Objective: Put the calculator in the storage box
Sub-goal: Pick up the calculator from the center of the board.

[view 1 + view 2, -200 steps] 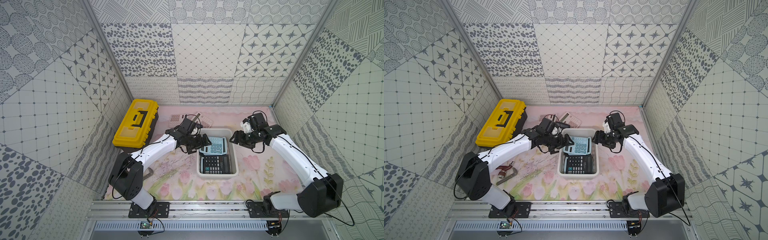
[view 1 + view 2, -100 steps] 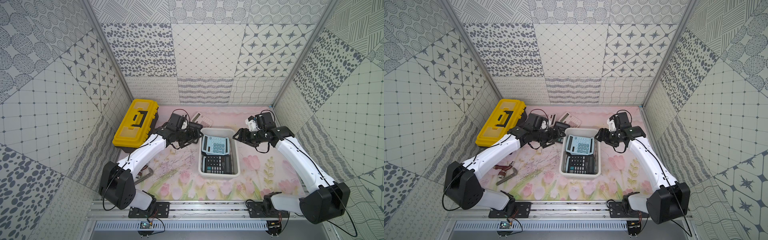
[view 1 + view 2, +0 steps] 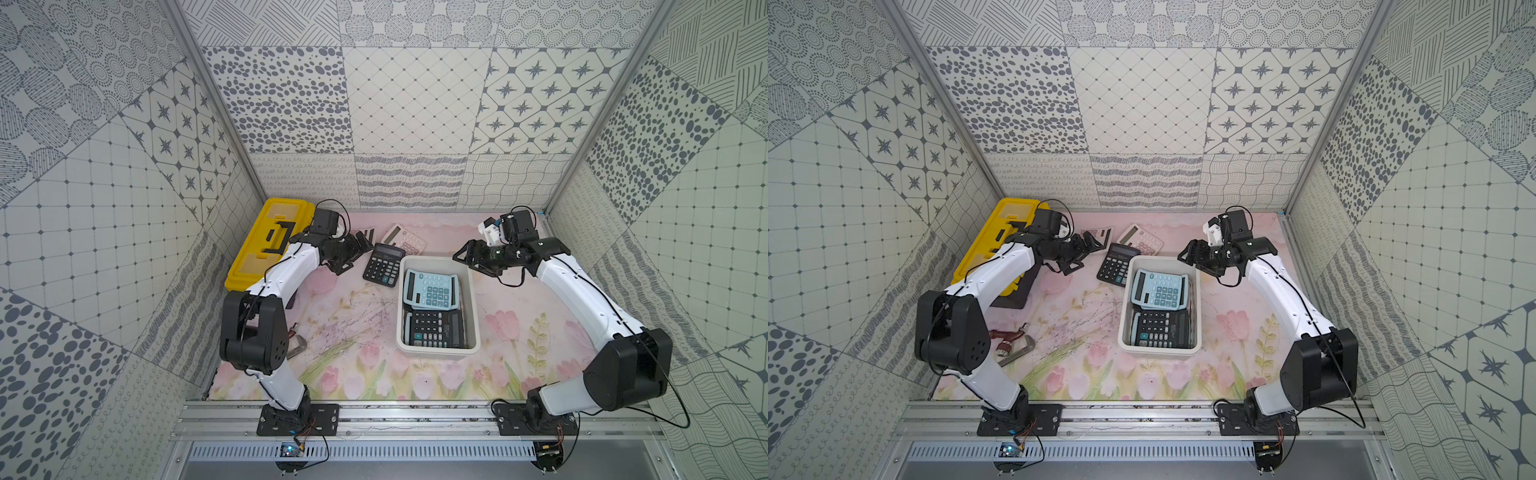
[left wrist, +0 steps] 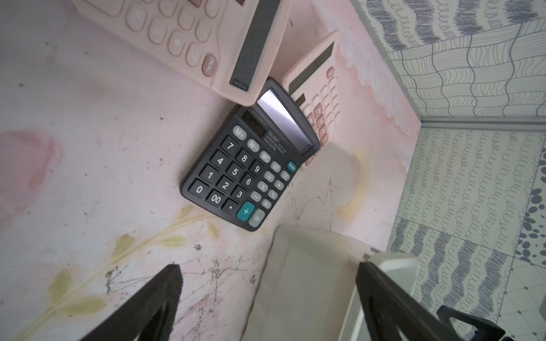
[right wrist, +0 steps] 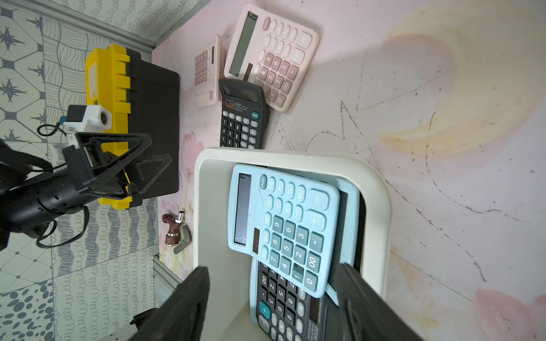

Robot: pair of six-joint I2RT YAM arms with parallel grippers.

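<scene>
Left gripper [image 3: 360, 252] has drawn back from the storage box [image 3: 436, 258], leaving the blue calculator [image 3: 432, 289] inside.
It and the right gripper [image 3: 466, 261] gape empty; best square the left over the black calculator [image 3: 384, 264] just beside the box, pinching its long edges.

Pink calculator [image 4: 177, 35] cut off at frame edge, black calculator [image 5: 277, 304] half under blue calculator [image 5: 283, 230]

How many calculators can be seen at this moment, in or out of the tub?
5. In the white plastic storage box: a light blue calculator over a black calculator. On the mat beside it: another black calculator, two pink calculators. More may lie hidden underneath.
</scene>
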